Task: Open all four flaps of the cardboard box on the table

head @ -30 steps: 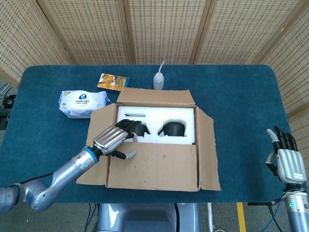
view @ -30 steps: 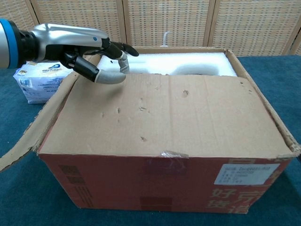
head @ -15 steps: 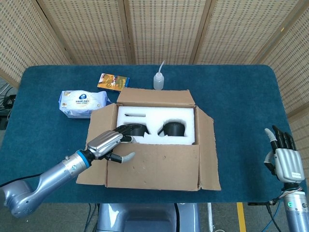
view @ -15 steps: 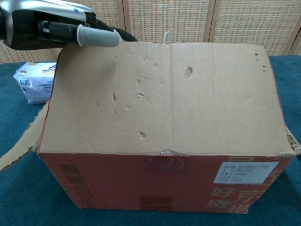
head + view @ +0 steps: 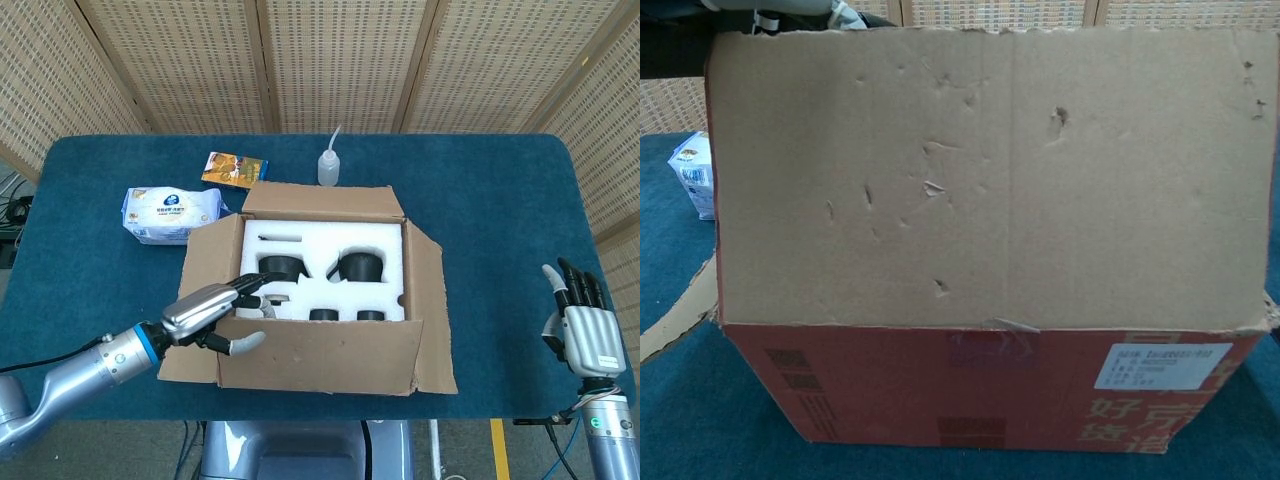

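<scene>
The cardboard box (image 5: pixel 325 290) sits mid-table on the blue cloth (image 5: pixel 480 200), a little toward the robot's side. 3 of its flaps are folded out: the far one (image 5: pixel 322 202) lies back toward the squeeze bottle (image 5: pixel 329 163), the left flap (image 5: pixel 205 262) and the right flap (image 5: pixel 430 300) splay outward. The near flap (image 5: pixel 318 355) is the one in play, and it stands up almost vertical; in the chest view it fills nearly the whole picture as a tall brown sheet (image 5: pixel 990 180) above the red printed box wall (image 5: pixel 990 385).

The left hand (image 5: pixel 212 315) is at that flap's top left corner. Its fingers (image 5: pixel 248 285) reach over the edge and point into the box above the white foam insert (image 5: pixel 325 265), and the thumb (image 5: pixel 243 343) too is behind the flap, on its inner side. The hand looks to be pushing the flap from there. From the chest view only a sliver of the hand (image 5: pixel 790 12) peeps over the top edge.

The right hand (image 5: pixel 582 325) is well apart from the box, by the table's right near corner, fingers straight, spread and holding nothing.

Inside the foam, dark round items (image 5: pixel 360 266) sit in their cut-outs. A wet wipes pack (image 5: pixel 168 213) and a small orange packet (image 5: pixel 234 169) lie to the left of the box.
</scene>
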Robot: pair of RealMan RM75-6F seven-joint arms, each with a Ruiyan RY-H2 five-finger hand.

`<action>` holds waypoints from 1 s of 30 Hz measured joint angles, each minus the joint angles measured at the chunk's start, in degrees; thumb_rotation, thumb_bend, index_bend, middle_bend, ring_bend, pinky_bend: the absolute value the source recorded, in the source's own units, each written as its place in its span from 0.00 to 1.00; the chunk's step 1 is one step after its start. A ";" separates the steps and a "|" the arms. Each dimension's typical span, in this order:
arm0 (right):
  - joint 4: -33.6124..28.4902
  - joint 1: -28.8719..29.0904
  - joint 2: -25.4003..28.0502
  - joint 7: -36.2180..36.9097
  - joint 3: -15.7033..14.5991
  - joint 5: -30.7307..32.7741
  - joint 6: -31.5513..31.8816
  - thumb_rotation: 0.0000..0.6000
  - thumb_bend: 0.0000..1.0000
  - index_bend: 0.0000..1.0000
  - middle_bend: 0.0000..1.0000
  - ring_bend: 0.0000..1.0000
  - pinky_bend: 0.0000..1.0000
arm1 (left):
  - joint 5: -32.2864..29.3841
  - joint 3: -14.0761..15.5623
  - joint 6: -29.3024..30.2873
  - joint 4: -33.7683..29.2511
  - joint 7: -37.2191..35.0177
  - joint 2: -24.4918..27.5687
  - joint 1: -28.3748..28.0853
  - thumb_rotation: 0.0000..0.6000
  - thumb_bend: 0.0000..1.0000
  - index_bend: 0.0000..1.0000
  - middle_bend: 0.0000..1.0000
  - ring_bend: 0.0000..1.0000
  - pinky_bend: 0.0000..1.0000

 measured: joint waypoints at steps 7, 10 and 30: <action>-1.00 0.08 0.07 -1.11 -0.02 0.02 0.08 1.00 0.96 0.05 0.00 0.00 0.00 | 11.85 4.39 6.21 2.36 -15.18 3.00 -0.82 0.36 0.39 0.44 0.00 0.00 0.00; -1.35 0.18 0.06 -1.57 -0.02 -0.05 0.11 1.00 0.96 0.05 0.00 0.00 0.00 | 17.58 7.27 9.65 4.33 -22.16 4.03 -2.12 0.36 0.39 0.44 0.00 0.00 0.00; -1.89 -0.29 0.39 -1.37 -0.19 -0.08 0.76 1.00 0.96 0.05 0.00 0.00 0.00 | 32.73 21.56 19.84 8.29 -28.46 5.95 -10.67 0.36 0.39 0.44 0.00 0.00 0.00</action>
